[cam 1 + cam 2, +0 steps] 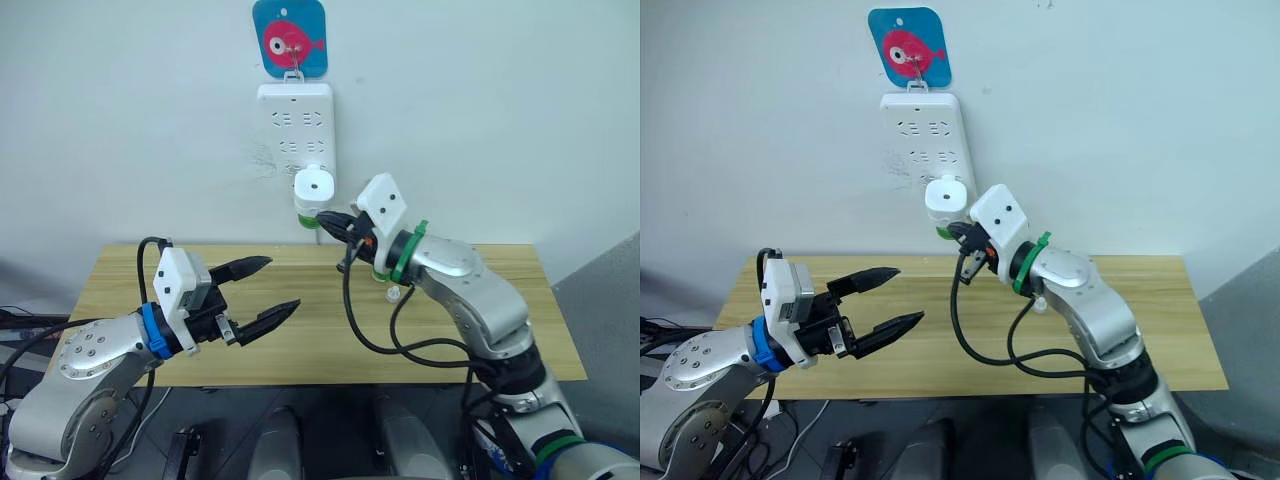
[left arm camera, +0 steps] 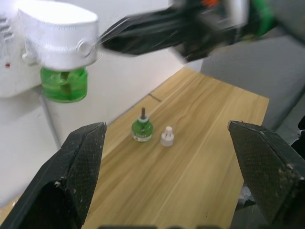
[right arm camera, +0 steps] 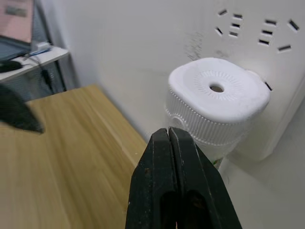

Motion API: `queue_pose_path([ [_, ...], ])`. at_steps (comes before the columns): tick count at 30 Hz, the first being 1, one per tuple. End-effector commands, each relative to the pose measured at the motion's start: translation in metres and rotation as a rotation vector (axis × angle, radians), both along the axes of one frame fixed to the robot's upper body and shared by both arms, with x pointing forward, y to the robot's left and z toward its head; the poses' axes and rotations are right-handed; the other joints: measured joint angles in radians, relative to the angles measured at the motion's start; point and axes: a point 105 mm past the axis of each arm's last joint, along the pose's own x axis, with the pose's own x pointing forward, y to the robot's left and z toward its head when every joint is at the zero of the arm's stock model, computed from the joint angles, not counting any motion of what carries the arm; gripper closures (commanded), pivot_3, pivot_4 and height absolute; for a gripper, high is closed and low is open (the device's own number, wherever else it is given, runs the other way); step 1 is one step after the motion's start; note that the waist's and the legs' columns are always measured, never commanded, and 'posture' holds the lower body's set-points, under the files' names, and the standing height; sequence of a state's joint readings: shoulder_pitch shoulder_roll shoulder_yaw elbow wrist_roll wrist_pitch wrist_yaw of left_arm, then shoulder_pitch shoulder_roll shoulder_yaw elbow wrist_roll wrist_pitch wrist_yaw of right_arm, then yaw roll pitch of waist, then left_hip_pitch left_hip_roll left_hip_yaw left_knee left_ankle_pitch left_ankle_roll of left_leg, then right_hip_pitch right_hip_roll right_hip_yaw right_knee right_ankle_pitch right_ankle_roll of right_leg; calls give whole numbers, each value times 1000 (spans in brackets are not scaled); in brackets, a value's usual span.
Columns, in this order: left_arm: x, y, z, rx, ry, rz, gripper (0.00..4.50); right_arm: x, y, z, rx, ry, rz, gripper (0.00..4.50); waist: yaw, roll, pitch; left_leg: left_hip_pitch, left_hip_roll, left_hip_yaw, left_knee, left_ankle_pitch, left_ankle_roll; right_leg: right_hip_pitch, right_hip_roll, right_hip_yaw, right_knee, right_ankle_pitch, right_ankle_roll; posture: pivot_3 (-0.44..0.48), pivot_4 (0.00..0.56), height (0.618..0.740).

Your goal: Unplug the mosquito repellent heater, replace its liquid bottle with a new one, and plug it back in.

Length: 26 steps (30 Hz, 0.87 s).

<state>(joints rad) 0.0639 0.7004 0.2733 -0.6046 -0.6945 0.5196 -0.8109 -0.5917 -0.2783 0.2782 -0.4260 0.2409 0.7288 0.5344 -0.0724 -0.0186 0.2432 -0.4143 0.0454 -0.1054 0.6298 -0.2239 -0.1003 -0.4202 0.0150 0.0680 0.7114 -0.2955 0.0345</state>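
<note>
The heater, upper centre of the left eye view, sits plugged into the lower part of the strip, which hangs on the white wall from a hook on a blue fish plaque. A bottle of clear green liquid is fitted beneath the heater, its wick visible inside.

A second, smaller green bottle stands upright on the table with its dark wick bare. A small white cap stands just beside it, not touching. In the left eye view the cap shows right of centre, just below my right arm.

My right gripper is at centre frame, just beside the heater's lower edge. Its two black fingers are pressed together with nothing between them. Whether the tips touch the heater I cannot tell.

My left gripper hovers at lower left over the table, well apart from the heater. Its jaws are spread wide and hold nothing.

The table is pale wood with a visible grain, set against the wall. A grey floor shows at the right edge. In the right wrist view a cluttered desk stands at upper left.
</note>
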Motion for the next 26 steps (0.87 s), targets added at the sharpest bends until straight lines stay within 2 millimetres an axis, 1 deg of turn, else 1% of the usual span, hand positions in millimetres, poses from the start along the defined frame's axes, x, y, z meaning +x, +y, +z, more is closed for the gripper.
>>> queue_pose_path([
  [1,4,8,6,27,-42,9,126,-22,-1,9,-28,-77,105,4468,0,0,0,0,0,0,0,0,0,0,0,0,0,0,0,-34,187,740],
  [3,7,16,3,84,-55,14,126,-26,-9,8,-62,-91,121,4468,-1,0,0,0,0,0,0,0,0,0,0,0,0,0,0,-39,180,740],
  [6,13,35,0,191,-78,28,126,-27,-29,8,-102,-92,114,4468,-1,-1,-1,0,0,0,0,0,0,0,0,0,0,0,0,-38,166,740],
  [8,15,49,0,266,-77,2,0,-27,-51,3,-193,-87,107,4121,-1,0,-1,0,0,0,0,0,0,0,0,0,0,0,0,-32,152,740],
  [10,20,63,4,314,-78,13,0,-26,-74,-1,-282,-90,89,3645,4,-1,-2,0,0,0,0,0,0,0,0,-1,-1,0,0,-27,140,740],
  [12,21,70,4,358,-68,11,0,-25,-92,-3,-347,-91,87,2900,9,-2,-4,0,-1,1,0,0,0,0,-1,-1,-2,0,0,-23,131,740],
  [14,19,80,-4,436,-9,3,0,-28,-109,-8,-426,-80,98,2295,10,-2,-5,0,-1,1,0,0,0,0,-1,-1,-2,0,0,-23,122,740],
  [15,19,85,-9,468,25,14,0,-28,-117,-10,-454,-71,100,1833,9,-2,-7,0,-1,1,0,0,0,0,-1,-1,-2,0,0,-23,115,740],
  [16,18,89,-13,491,61,23,0,-28,-125,-13,-490,-66,100,1491,8,-3,-9,0,-1,1,0,0,0,0,-1,-1,-2,0,0,-22,113,740],
  [19,19,98,-19,544,79,62,0,-25,-148,-23,-613,-79,83,469,7,-3,-15,0,0,2,0,0,0,0,0,0,-2,0,0,-22,106,740],
  [20,19,100,-21,556,83,75,0,-25,-153,-26,-633,-73,83,174,7,-4,-18,0,0,2,0,0,0,0,0,0,-1,0,0,-21,104,740],
  [21,19,99,-21,556,80,76,0,-24,-157,-27,-637,-71,78,27,7,-5,-21,0,0,2,0,0,0,0,0,0,-1,0,0,-20,102,740],
  [26,16,95,-21,523,97,44,0,-17,-164,-26,-617,-77,55,27,6,-6,-30,1,0,2,0,0,0,0,0,0,0,0,0,-12,99,740],
])
